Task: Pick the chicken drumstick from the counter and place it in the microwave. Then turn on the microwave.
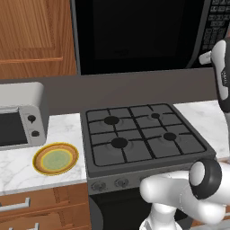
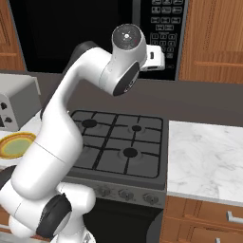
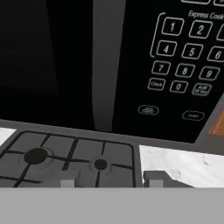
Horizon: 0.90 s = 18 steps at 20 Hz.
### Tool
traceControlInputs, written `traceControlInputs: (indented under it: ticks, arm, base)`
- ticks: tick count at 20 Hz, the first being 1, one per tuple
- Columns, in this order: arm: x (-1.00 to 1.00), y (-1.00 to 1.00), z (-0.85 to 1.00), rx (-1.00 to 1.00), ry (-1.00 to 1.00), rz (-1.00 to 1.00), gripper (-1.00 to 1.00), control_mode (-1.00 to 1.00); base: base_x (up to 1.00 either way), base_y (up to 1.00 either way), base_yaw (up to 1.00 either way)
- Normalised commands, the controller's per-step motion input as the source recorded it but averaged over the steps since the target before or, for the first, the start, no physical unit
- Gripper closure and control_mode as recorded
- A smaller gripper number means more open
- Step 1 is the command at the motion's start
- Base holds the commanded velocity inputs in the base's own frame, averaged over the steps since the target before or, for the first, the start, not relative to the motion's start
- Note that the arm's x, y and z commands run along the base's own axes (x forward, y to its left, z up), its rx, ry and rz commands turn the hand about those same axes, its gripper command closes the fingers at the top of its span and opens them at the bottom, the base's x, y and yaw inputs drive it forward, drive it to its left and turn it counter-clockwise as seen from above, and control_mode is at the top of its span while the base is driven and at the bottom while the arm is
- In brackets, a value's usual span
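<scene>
The black microwave (image 1: 134,33) hangs above the stove with its dark glass door shut. Its keypad (image 3: 186,65) is on the right side. My arm is raised, and the hand (image 2: 153,58) is level with the keypad's lower edge, just in front of it. In the hand view my gripper (image 3: 110,180) faces the microwave's front, near the door handle (image 3: 105,65). Its two tips stand apart with nothing between them. The chicken drumstick is out of view. The marble counter (image 2: 204,156) lies on both sides of the stove.
A dark gas stovetop (image 1: 143,134) sits under the microwave. Left of the stovetop on the counter are a yellow plate (image 1: 55,158) with nothing on it and a silver toaster oven (image 1: 20,117). Wooden cabinets (image 2: 213,38) flank the microwave.
</scene>
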Motion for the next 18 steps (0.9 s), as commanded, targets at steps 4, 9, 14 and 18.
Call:
traceControlInputs:
  ticks: [4, 9, 14, 18]
  arm:
    - [0.0, -0.16, 0.0, 0.0, 0.06, 0.0, 1.0, -1.0]
    - [0.0, -0.21, 0.0, 0.05, 0.05, 0.0, 1.0, -1.0]
    - [0.0, -0.19, 0.0, 0.1, 0.0, 0.0, 1.0, -1.0]
    - [0.0, -0.13, 0.0, 0.13, 0.0, -0.03, 1.0, -1.0]
  base:
    - [0.0, 0.0, 0.0]
    - [0.0, 0.0, 0.0]
    - [0.0, 0.0, 0.0]
    - [0.0, 0.0, 0.0]
